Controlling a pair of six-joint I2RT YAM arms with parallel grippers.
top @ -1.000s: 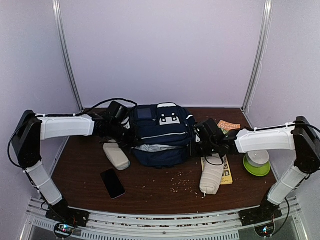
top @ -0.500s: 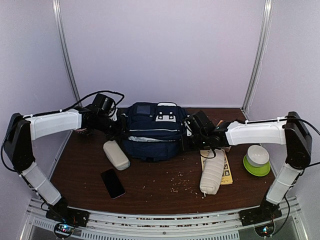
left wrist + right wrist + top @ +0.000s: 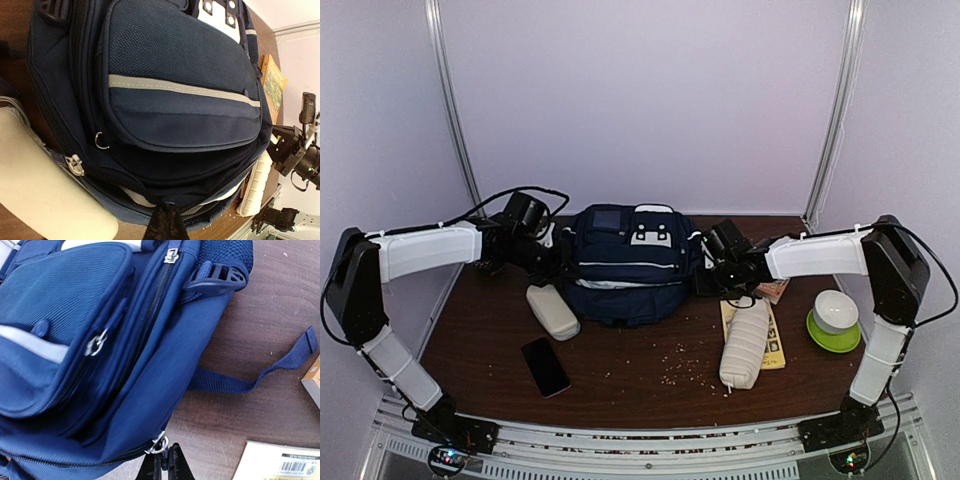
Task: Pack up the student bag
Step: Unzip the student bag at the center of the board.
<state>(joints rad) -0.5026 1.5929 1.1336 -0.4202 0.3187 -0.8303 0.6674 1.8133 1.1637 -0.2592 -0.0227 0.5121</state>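
Note:
The student bag (image 3: 628, 262), navy with thin pale stripes and white patches, lies at the back middle of the table. My left gripper (image 3: 554, 264) is at its left side. In the left wrist view this gripper (image 3: 167, 221) is shut on the bag's (image 3: 175, 65) zipper edge, where a sliver of light lining shows. My right gripper (image 3: 706, 281) is at the bag's right side. In the right wrist view it (image 3: 168, 464) is shut on the metal zipper pull (image 3: 160, 444) at the corner of the bag (image 3: 75, 315).
A beige pencil pouch (image 3: 552, 311) lies against the bag's left front, with a black phone (image 3: 545, 366) nearer me. On the right, a white ribbed pouch (image 3: 744, 345) lies partly on a yellow book (image 3: 775, 340), beside a white bowl on a green plate (image 3: 833, 322). Crumbs dot the wood.
Both arms have drawn back toward the rear wall, taking the bag with them and slightly left. The bag's gaping front opening has narrowed.

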